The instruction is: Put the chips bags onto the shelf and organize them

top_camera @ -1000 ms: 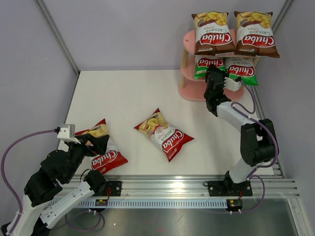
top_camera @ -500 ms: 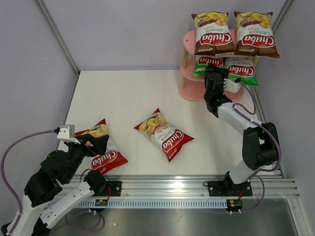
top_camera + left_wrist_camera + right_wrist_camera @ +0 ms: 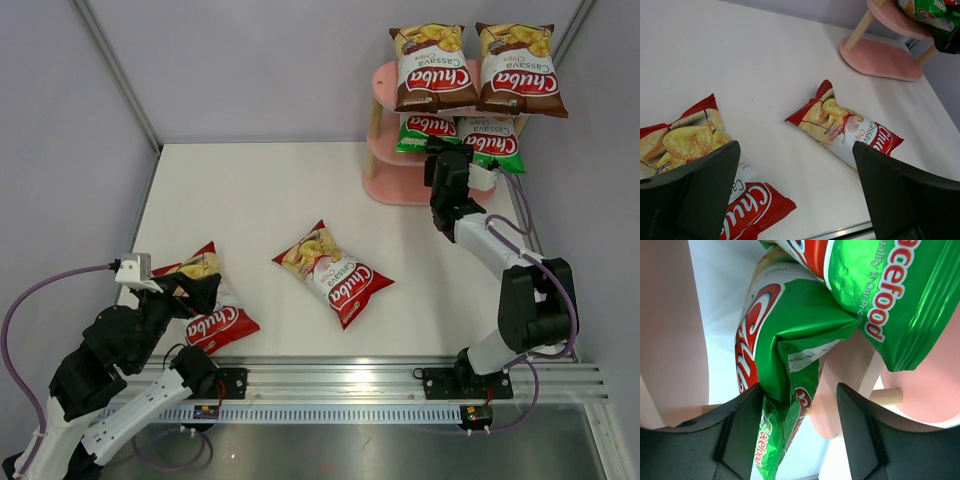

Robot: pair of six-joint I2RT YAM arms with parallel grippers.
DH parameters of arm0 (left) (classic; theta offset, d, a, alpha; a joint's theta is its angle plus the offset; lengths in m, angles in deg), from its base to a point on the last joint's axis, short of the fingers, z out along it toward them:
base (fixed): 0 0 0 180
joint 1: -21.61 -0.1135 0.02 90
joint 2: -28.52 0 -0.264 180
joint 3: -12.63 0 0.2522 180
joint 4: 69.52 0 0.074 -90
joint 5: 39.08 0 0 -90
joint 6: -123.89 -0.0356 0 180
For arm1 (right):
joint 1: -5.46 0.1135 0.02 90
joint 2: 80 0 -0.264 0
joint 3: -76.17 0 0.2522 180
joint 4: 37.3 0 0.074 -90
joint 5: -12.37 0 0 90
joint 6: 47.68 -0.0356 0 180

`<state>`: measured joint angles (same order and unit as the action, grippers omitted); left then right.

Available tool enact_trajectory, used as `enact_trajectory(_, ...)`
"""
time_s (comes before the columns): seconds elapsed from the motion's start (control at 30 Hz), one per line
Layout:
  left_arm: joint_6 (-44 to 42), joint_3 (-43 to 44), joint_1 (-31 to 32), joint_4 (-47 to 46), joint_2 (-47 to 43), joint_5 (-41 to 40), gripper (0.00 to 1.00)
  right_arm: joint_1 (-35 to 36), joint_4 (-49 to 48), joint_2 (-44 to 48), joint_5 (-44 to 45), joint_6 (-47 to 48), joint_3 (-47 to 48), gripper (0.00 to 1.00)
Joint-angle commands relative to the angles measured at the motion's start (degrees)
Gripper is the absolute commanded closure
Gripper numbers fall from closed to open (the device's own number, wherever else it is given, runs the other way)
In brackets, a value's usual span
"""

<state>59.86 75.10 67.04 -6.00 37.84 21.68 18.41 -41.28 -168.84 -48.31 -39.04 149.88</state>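
Two glossy red chips bags (image 3: 335,275) sit on the white table (image 3: 250,190), one under the empty, wide-open left pincer (image 3: 200,290). Right pincer (image 3: 799,400), parted and gripping nothing, straddles a green foil bag (image 3: 790,330) on the pink wooden-posted shelf (image 3: 400,185). Looks placed, so I'd back out and grab the reds.

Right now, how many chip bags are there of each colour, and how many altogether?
Brown bags: 2, on top of the shelf
Green bags: 2, on the shelf's middle board
Red bags: 2, lying on the table
Total: 6
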Motion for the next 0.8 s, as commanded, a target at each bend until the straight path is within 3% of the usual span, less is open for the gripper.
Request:
enact_trajectory(0.0, 0.2, 0.2, 0.2, -1.3, 0.5, -1.6, 0.01, -0.9, -1.2, -0.5, -4.7, 0.3, -0.1, 0.34)
enact_trajectory(0.4, 1.5, 1.5, 0.2, 0.5, 3.2, -3.2, 0.01, -2.0, 0.6, 2.4, -9.4, 0.6, -1.1, 0.35)
enact_trajectory(0.77, 4.6, 2.3, 0.2, -1.7, 10.0, -0.7, 0.01, -5.7, 1.4, 11.5, -16.1, 3.8, -2.8, 0.22)
